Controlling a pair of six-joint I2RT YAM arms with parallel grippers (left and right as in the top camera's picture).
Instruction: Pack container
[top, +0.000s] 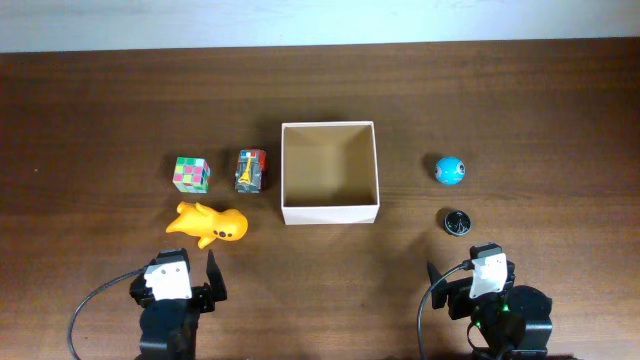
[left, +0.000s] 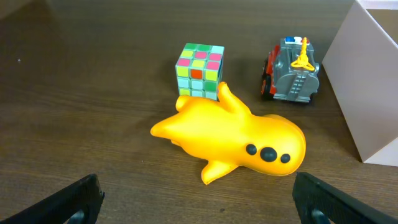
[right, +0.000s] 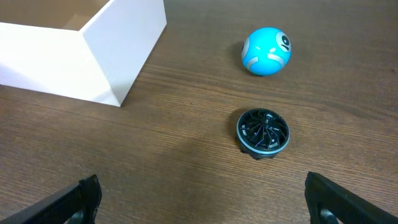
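Note:
The container (top: 330, 213) is a square open cardboard box with white walls and a tan inside, at the table's middle; it holds nothing. Left of it lie a yellow toy creature (top: 209, 224) (left: 231, 141), a colourful cube (top: 192, 173) (left: 199, 70) and a small grey-red toy vehicle (top: 250, 171) (left: 292, 78). Right of it lie a blue ball (top: 450, 170) (right: 266, 51) and a black round disc (top: 457, 221) (right: 263, 132). My left gripper (top: 190, 272) (left: 199, 202) is open and empty just short of the yellow toy. My right gripper (top: 470, 275) (right: 208, 202) is open and empty, short of the disc.
The box's white corner shows in the left wrist view (left: 367, 81) and in the right wrist view (right: 93, 56). The brown wooden table (top: 100, 110) ends at a pale wall strip along the far edge.

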